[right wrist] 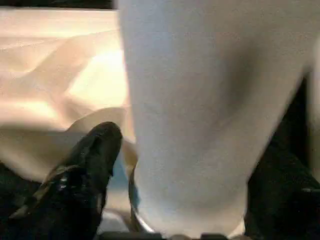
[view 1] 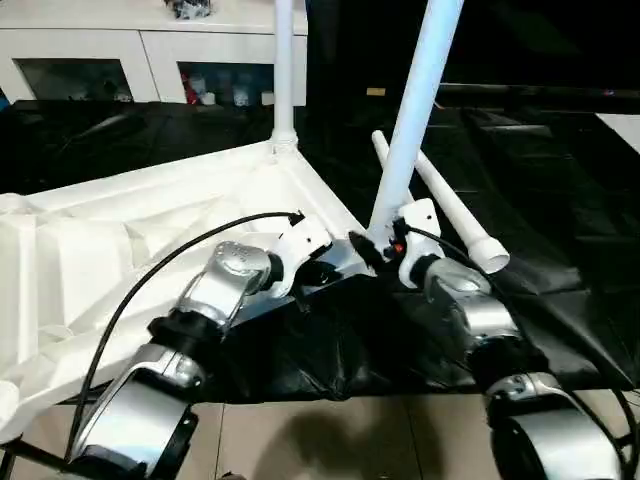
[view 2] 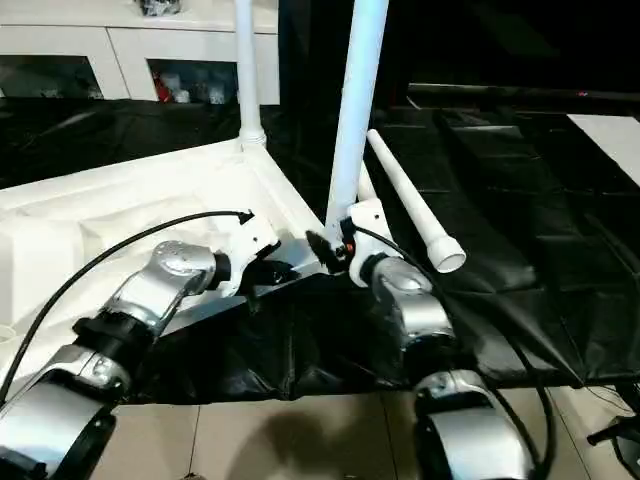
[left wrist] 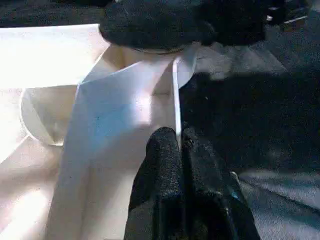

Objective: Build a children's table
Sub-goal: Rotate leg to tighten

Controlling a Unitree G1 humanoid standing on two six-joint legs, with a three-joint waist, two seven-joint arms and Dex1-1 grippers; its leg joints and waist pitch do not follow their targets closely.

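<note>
While the tabletop lies underside-up at frame left on the black sheet, left gripper is pinched closed on its thin rim near the corner. Right gripper fingers straddle the centre leg base, spread wide. Another leg stands upper centre; a spare leg lies right.

Left arm: silver forearm reaches forward and inward from the lower left, wrist bent toward the centre.
Left gripper: black fingers pressed together, pinching the thin white edge of the tabletop.
Right arm: silver forearm rises from the lower right, angled inward.
Right gripper: fingers spread on either side of the base of the upright leg.
</note>
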